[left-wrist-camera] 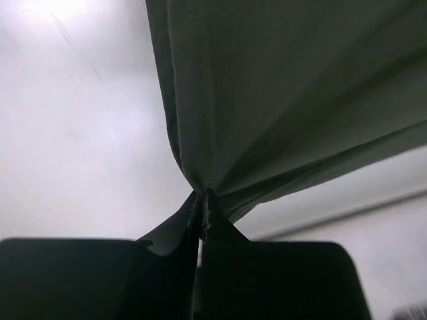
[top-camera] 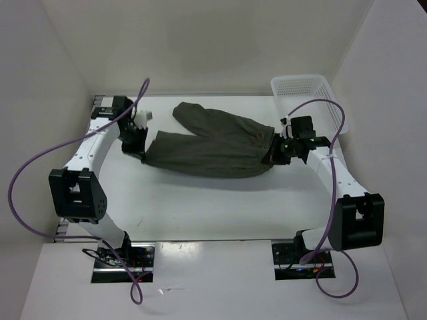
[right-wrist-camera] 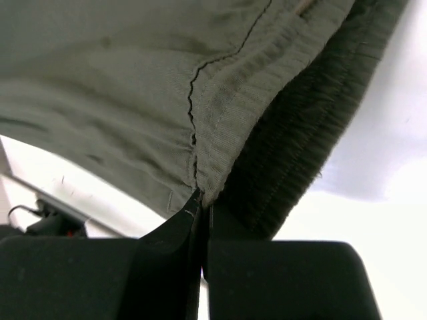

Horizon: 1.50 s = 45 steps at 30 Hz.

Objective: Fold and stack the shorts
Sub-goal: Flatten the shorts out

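The shorts (top-camera: 213,143) hang stretched over the table (top-camera: 200,207) between both jaws, the left jaws closed on a leg hem (left-wrist-camera: 203,175) and the right jaws closed on the waistband (right-wrist-camera: 227,127), so folding looks barely begun and stacking is left.

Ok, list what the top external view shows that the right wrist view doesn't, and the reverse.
Only top external: the whole shorts held up between both grippers, the white basket at the far right corner, and the left gripper holding one leg's end. Only right wrist: the waistband with its gathered ribbing and stitching up close. Both: the right gripper shut on the waistband end.
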{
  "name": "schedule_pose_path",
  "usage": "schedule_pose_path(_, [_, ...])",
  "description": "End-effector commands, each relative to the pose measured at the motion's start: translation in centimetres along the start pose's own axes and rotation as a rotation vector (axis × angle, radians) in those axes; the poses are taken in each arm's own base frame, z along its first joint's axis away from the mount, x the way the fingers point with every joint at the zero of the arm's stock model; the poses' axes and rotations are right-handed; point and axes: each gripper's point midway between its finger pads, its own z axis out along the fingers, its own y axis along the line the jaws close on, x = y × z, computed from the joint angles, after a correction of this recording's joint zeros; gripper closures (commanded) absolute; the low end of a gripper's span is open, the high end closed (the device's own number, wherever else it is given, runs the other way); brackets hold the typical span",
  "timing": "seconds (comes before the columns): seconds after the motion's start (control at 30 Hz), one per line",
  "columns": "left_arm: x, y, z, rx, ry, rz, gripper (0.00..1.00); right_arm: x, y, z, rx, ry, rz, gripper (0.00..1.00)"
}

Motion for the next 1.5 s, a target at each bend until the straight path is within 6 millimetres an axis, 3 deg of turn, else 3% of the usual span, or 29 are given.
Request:
schedule_pose_path(0.0, [8.4,0.4,1.1,-0.012,0.310,-0.062,1.00,2.6,-0.5,-0.4,0.015,0.104,0.081,1.00])
schedule_pose_path(0.13, [11.5,1.0,0.7,-0.066,0.383,-0.054,1.00,6.9,-1.8,-0.6,0.073,0.268,0.146,1.00])
schedule_pose_path(0.27, [13.7,1.3,1.6,-0.104,0.441,-0.028,1.00,8.8,-1.7,-1.5,0.112,0.311,0.170,0.97])
schedule_pose_path(0.4, [15.0,1.1,1.8,-0.100,0.474,-0.023,0.99,10.7,-1.7,-2.3,0.147,0.378,0.169,0.87])
schedule_pose_path(0.43, [15.2,0.9,1.7,-0.099,0.486,-0.016,0.97,11.5,-1.6,-2.4,0.149,0.396,0.163,0.78])
schedule_pose_path(0.47, [15.9,0.8,1.4,-0.097,0.505,-0.018,0.94,12.3,-1.7,-2.8,0.172,0.428,0.161,0.73])
schedule_pose_path(0.57, [17.3,0.5,0.8,-0.094,0.556,-0.016,0.69,14.3,-1.5,-3.7,0.196,0.481,0.158,0.61])
schedule_pose_path(0.6, [17.6,0.5,0.8,-0.093,0.567,-0.017,0.56,13.5,-1.0,-4.2,0.204,0.438,0.140,0.49])
schedule_pose_path(0.63, [17.9,0.4,0.6,-0.092,0.582,-0.019,0.52,13.2,-1.0,-4.6,0.214,0.424,0.133,0.41])
schedule_pose_path(0.67, [18.1,0.4,0.4,-0.091,0.595,-0.021,0.50,13.3,-1.2,-5.3,0.246,0.434,0.144,0.41])
schedule_pose_path(0.73, [16.6,0.3,0.2,-0.094,0.546,-0.014,0.49,11.4,-1.4,-6.1,0.308,0.348,0.128,0.43])
schedule_pose_path(0.8, [14.3,0.4,0.3,-0.098,0.477,-0.005,0.49,9.8,0.2,-5.9,0.261,0.278,0.101,0.53])
schedule_pose_path(0.83, [11.3,0.7,0.1,-0.118,0.369,0.012,0.47,9.3,1.1,-5.6,0.238,0.251,0.090,0.62])
schedule_pose_path(0.87, [9.7,1.2,0.4,-0.143,0.321,0.022,0.46,8.5,2.5,-5.3,0.203,0.218,0.068,0.67])
schedule_pose_path(0.9, [6.7,1.6,1.3,-0.161,0.211,0.036,0.46,7.3,4.4,-4.5,0.144,0.158,0.044,0.70])
schedule_pose_path(0.93, [4.9,1.9,1.6,-0.175,0.141,0.044,0.44,8.1,6.3,-3.5,0.110,0.172,-0.025,0.71])
schedule_pose_path(1.0, [1.1,2.2,3.5,-0.190,0.007,0.066,0.42,7.8,8.0,-1.5,0.076,0.125,-0.093,0.77])
schedule_pose_path(1.1, [-1.5,1.4,6.4,-0.170,-0.095,0.106,0.41,10.0,6.7,2.4,0.123,0.214,-0.095,0.92])
schedule_pose_path(1.17, [-2.5,0.6,8.6,-0.151,-0.132,0.131,0.38,11.8,4.7,4.6,0.189,0.297,-0.079,1.00])
schedule_pose_path(1.23, [-1.8,-0.5,10.1,-0.110,-0.118,0.150,0.38,13.6,3.2,6.2,0.264,0.343,-0.063,1.00])
schedule_pose_path(1.3, [-1.9,-1.6,11.4,-0.079,-0.135,0.174,0.38,14.4,1.9,6.8,0.323,0.360,-0.032,1.00])
schedule_pose_path(1.33, [-1.0,-1.5,12.4,-0.070,-0.114,0.173,0.38,15.6,0.5,7.1,0.384,0.393,0.002,1.00])
schedule_pose_path(1.47, [-1.0,-1.3,15.0,-0.076,-0.135,0.183,0.38,17.5,-1.4,7.7,0.474,0.450,0.062,1.00])
